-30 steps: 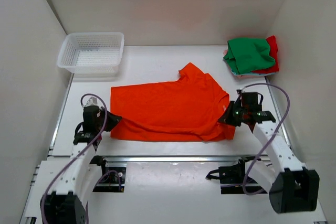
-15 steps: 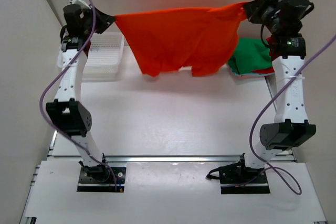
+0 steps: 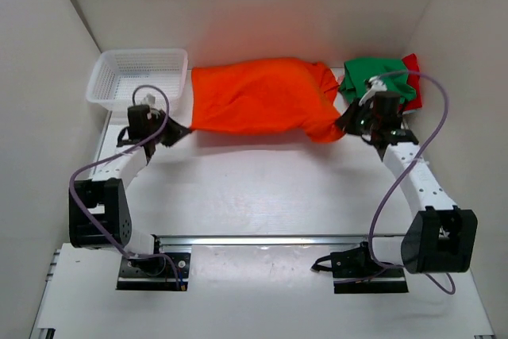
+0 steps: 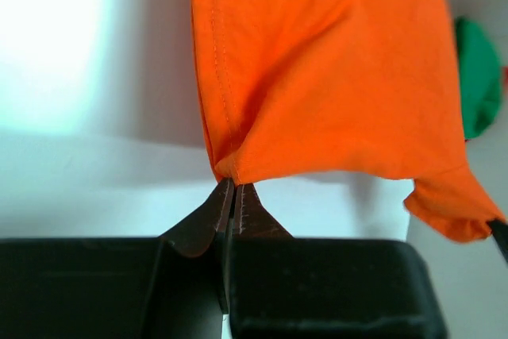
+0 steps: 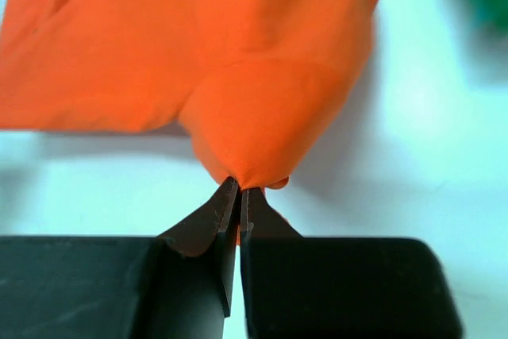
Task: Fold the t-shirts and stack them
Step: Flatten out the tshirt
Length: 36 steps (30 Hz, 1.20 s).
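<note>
Mid-fold on orange t-shirt [image 3: 262, 99], stretched out just right of basket [image 3: 135, 104]. Both left gripper [image 3: 182, 127] and right gripper [image 3: 344, 124] pinching shirt corner. Next, I reckon: lower, let go, then fold sideways.

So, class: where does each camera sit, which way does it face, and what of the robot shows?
Top external: above and behind, looking down on the table; both arms show whole.
Left wrist: on the left arm, facing the orange t-shirt; left end effector shut on its corner.
Right wrist: on the right arm, facing the same shirt; right end effector shut on it.
Shared: all three see the orange t-shirt and also the green t-shirt.
</note>
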Each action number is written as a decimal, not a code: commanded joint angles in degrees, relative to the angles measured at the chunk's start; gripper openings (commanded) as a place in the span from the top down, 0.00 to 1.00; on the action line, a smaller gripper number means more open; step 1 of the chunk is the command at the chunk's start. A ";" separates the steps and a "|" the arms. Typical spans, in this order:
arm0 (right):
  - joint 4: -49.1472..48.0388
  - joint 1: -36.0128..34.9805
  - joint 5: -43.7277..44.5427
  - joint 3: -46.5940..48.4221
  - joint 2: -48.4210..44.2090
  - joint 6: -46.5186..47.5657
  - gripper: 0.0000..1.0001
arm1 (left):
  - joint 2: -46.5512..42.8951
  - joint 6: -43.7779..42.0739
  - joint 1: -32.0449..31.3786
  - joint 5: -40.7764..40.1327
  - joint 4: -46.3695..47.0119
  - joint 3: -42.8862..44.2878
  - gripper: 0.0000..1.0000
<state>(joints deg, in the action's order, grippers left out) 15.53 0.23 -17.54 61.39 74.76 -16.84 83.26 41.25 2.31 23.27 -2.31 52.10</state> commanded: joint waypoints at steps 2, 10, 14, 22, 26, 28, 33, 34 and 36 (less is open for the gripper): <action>-3.85 -5.31 3.29 -10.74 -7.52 -2.05 1.00 | -3.01 3.30 0.68 -0.76 5.91 -10.07 1.00; 2.48 -6.82 5.06 -23.50 -17.53 -7.15 1.00 | -15.30 5.94 -1.43 -7.96 3.02 -25.02 1.00; 2.66 -5.15 2.25 -25.35 -17.37 -6.81 1.00 | -19.54 5.06 -0.99 -10.43 -1.46 -27.13 1.00; -0.24 -4.89 1.71 -22.72 -11.31 -4.09 1.00 | -23.49 6.20 -0.38 -15.26 -1.91 -30.03 1.00; 1.34 -3.05 1.89 -16.75 -8.93 -1.97 1.00 | -23.15 5.59 0.15 -13.69 -2.00 -28.72 1.00; 3.27 -2.52 3.38 -14.29 -9.19 -1.01 1.00 | -23.23 5.50 0.07 -13.25 -2.97 -27.05 1.00; 9.07 -2.52 3.66 -13.12 -14.72 -1.79 1.00 | -27.79 4.97 -0.73 -13.34 -7.09 -25.98 1.00; 10.04 -2.95 2.87 -13.66 -15.52 -2.14 1.00 | -28.50 5.06 -0.46 -13.16 -7.53 -25.99 1.00; 11.45 -3.22 2.60 -16.20 -19.90 -3.28 1.00 | -30.79 4.80 -0.46 -12.72 -9.46 -27.48 1.00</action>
<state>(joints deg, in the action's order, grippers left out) 23.22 -2.59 -14.59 46.94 59.53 -19.55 55.64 46.74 1.67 10.39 -8.67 24.49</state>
